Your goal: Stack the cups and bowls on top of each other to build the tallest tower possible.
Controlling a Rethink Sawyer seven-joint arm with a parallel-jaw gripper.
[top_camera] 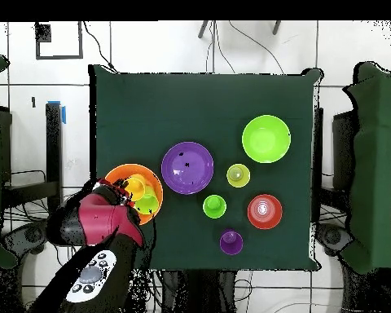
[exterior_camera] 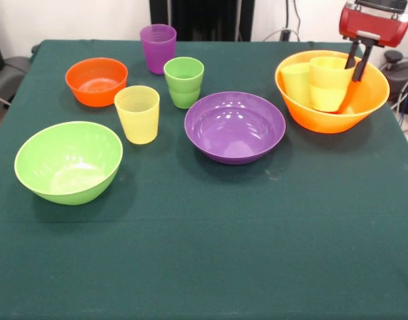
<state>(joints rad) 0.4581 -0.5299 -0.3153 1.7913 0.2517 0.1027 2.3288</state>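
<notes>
Gripper (exterior_camera: 358,65): fingers slightly apart, tips down inside the big orange bowl (exterior_camera: 364,107), beside two cups (exterior_camera: 324,83), holding one of them by its rim.
Other bowls, cups: spread separately over the table (exterior_camera: 204,267).

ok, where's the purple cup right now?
In the front view the purple cup stands upright at the table's far edge, left of centre, just behind the green cup and right of the orange bowl.
</notes>
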